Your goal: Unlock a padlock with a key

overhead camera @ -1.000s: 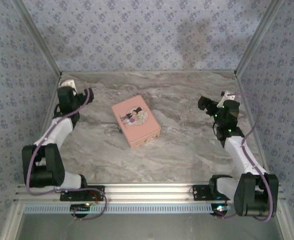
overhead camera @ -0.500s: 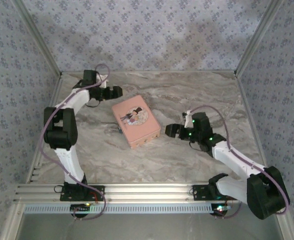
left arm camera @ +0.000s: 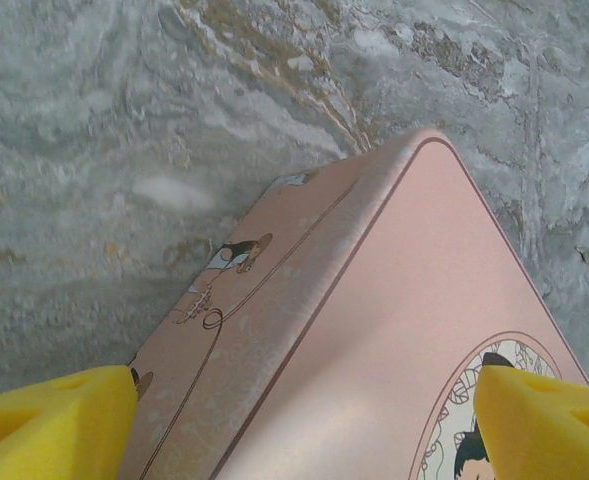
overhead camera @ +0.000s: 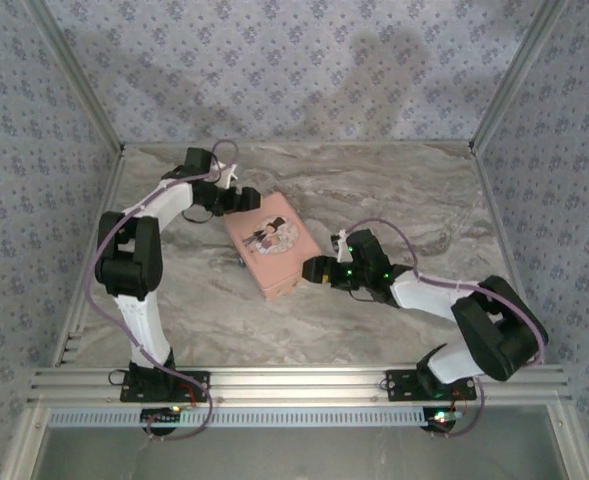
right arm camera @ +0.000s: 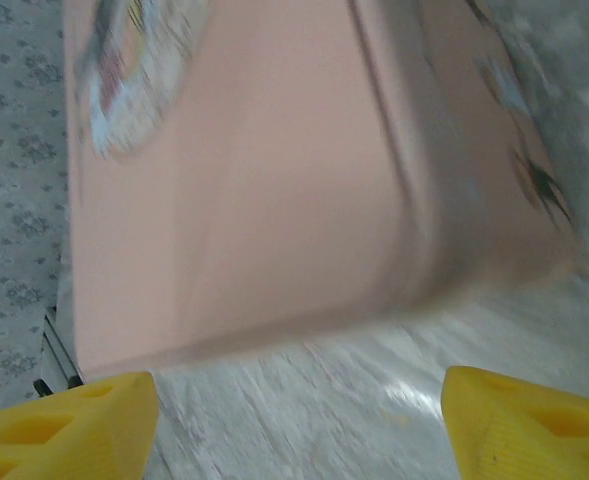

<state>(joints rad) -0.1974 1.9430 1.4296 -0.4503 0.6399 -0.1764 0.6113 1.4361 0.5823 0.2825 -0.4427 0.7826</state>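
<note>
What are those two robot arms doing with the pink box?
They are closing in on the pink tin that sits on the table. The left gripper is at the tin's far left end and the right gripper is by its near right corner. Both have their jaws open, and neither has hold of anything yet.

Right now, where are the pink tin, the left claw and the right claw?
pink tin (overhead camera: pixel 272 238): top view, middle of the lid.
left claw (overhead camera: pixel 250 199): top view, between its fingertips.
right claw (overhead camera: pixel 311 269): top view, between its fingertips.
</note>
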